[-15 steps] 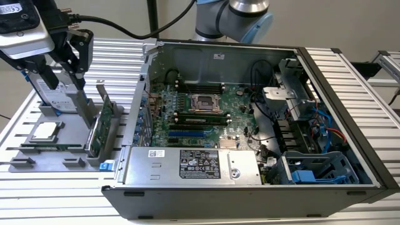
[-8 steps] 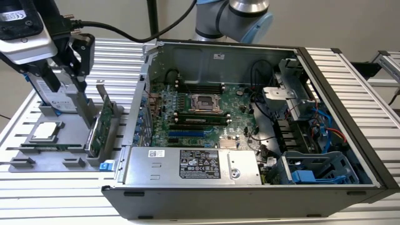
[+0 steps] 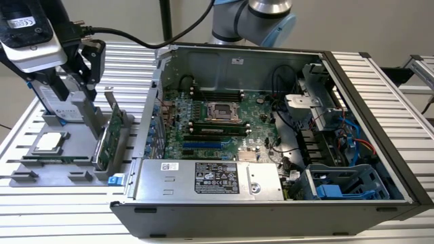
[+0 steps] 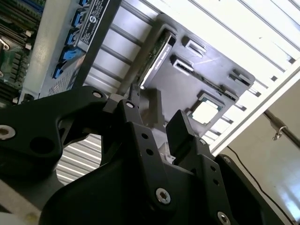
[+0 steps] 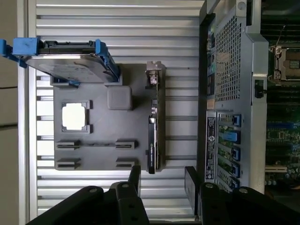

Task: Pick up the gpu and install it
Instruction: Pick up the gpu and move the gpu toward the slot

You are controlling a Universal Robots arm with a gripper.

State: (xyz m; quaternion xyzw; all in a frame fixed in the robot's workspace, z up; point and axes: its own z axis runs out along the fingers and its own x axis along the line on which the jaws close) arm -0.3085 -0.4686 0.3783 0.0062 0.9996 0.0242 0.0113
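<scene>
First wrist view shows my black end effector [image 5: 162,174] released and empty, jaws apart over the flat rectangular gpu card with silver end bracket [image 5: 153,140]. The card stands on edge in the grey holder tray [image 5: 103,129], its upper edge offered for gripping.

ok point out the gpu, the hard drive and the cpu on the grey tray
gpu [image 5: 153,140], first wrist view, on its black edge facing the camera
hard drive [image 5: 70,65], first wrist view, on its silver face
cpu [image 5: 75,116], first wrist view, on the middle of its pale lid

Open computer case [image 3: 257,221], grey tray [image 5: 101,126], hard drive [image 5: 70,68] (blue frame), processor chip [image 5: 75,116]
</scene>
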